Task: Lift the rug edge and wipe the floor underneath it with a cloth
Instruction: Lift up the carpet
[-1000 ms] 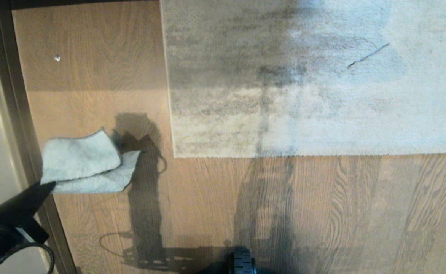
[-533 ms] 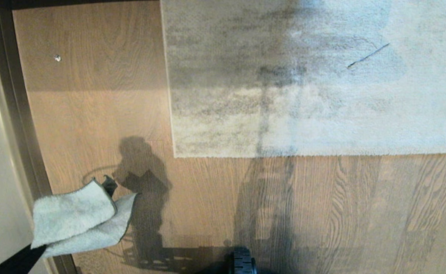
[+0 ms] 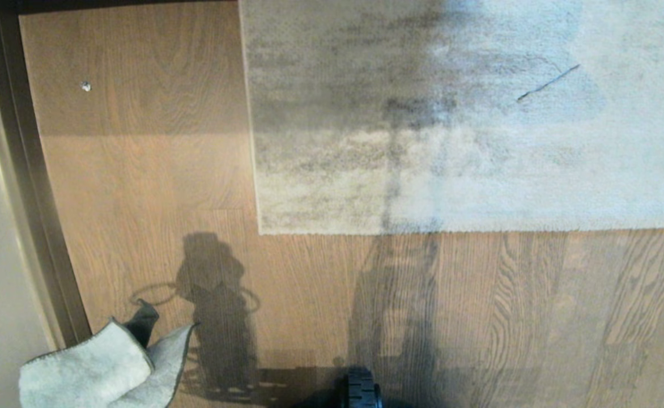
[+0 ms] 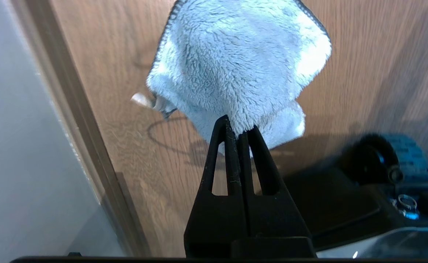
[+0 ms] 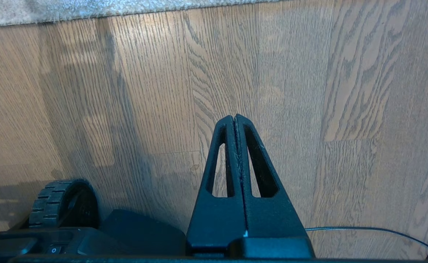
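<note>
The left gripper is clamping the cloth right at its tips, pinching a thin fold, with the rest of the rag hanging free above the floor. In the head view the cloth is showing at the bottom left corner, close to the dark baseboard and well apart from the rug edge. The rug is lying flat, its square corner down on the planks, so nothing is being lifted and nothing underneath looks wiped.

The right gripper is sitting low over bare floor with its fingers pressed together and nothing between them, the rug border far ahead of it.

Risks from here: that grip on the cloth is looking shallow, so a drag across wood could be pulling the rag out. The loose flaps could be bunching under the rug rather than wiping. The right fingers are needing to part before reaching the rug edge, or they will be shoving the pile instead of catching it. A flat, thin border is giving little to hook. A wheel is sitting near the working area, and a thin cable is trailing beside the right arm, which could be snagging
</note>
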`<state>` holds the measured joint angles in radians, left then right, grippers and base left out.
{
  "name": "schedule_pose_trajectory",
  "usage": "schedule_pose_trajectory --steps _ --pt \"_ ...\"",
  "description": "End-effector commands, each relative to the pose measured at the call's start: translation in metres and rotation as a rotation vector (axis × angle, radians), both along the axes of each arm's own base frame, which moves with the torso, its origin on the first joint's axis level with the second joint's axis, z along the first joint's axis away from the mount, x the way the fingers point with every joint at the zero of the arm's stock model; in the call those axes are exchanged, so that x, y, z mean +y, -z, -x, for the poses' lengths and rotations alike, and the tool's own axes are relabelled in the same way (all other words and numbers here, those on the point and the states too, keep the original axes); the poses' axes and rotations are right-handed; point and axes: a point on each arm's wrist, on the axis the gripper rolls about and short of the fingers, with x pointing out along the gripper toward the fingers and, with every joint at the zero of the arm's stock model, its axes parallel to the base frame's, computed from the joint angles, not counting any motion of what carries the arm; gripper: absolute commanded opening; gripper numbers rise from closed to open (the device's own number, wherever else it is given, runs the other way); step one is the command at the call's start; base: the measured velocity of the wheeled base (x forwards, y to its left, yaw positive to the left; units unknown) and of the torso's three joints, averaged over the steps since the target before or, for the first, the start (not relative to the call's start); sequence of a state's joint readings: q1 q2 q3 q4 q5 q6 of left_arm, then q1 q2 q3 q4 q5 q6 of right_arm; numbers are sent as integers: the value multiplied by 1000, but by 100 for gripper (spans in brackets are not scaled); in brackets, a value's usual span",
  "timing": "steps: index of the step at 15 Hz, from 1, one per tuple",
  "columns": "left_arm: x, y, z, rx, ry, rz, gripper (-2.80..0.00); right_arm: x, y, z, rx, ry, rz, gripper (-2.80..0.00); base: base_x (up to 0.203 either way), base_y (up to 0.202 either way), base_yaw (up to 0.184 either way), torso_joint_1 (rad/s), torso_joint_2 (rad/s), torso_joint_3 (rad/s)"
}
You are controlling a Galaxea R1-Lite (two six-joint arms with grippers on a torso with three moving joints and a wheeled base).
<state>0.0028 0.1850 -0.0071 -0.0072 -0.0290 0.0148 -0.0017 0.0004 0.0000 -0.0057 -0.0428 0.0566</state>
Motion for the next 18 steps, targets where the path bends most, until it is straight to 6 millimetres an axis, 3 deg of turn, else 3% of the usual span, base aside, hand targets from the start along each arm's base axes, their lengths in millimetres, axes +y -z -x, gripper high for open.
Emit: schedule_pose_trajectory --steps 1,18 --pt "0 5 15 -133 -9 7 -280 0 0 0 -1 0 0 -280 0 0 0 0 0 0" --pt "0 6 16 -134 -17 11 -280 0 0 0 -1 0 0 -280 0 0 0 0 0 0"
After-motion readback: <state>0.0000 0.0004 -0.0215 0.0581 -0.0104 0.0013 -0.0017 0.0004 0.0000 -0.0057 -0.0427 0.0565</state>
